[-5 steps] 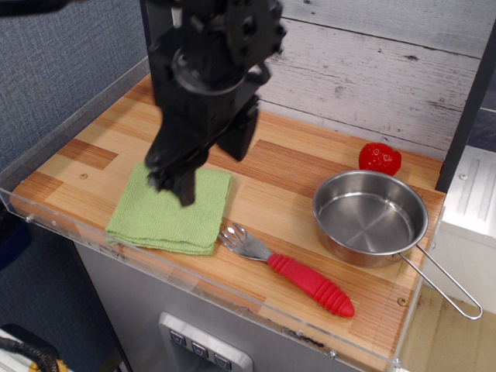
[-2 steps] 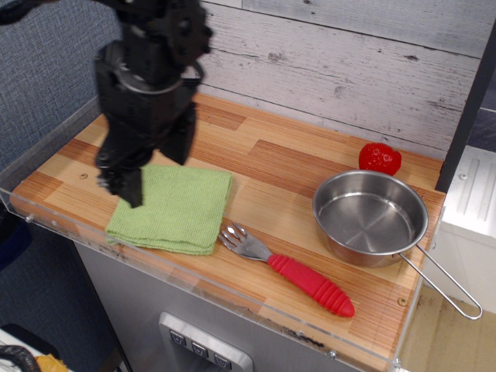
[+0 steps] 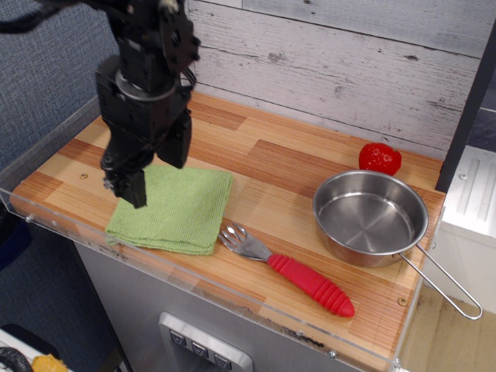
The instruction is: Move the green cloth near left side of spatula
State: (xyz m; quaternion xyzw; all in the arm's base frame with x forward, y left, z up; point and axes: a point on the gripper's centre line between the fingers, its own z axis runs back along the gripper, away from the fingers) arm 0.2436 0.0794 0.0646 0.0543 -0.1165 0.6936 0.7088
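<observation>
One folded green cloth (image 3: 172,209) lies flat near the front edge of the wooden tabletop (image 3: 279,167), and its right edge sits just beside the silver tines of the spatula (image 3: 285,268), whose ribbed red handle runs away from the cloth toward the front right. Judged from the open gripper coming down to it, the cloth looks still to be moved where the task wants it. Above the cloth's far left corner hangs the black gripper (image 3: 128,184); from this angle its fingers look apart, and nothing seems pinched in them. Farther from the cloth, past the spatula, stands a steel pan (image 3: 370,218) with its long wire handle pointing off the front right, and beyond that a red strawberry toy (image 3: 380,158) near the plank wall. The risk, as I see it, is a fingertip snagging the ribbed weave as the arm lowers, dragging the cloth away from the spatula or unfolding a corner; a low sweep rightward could also knock the tines askew.
</observation>
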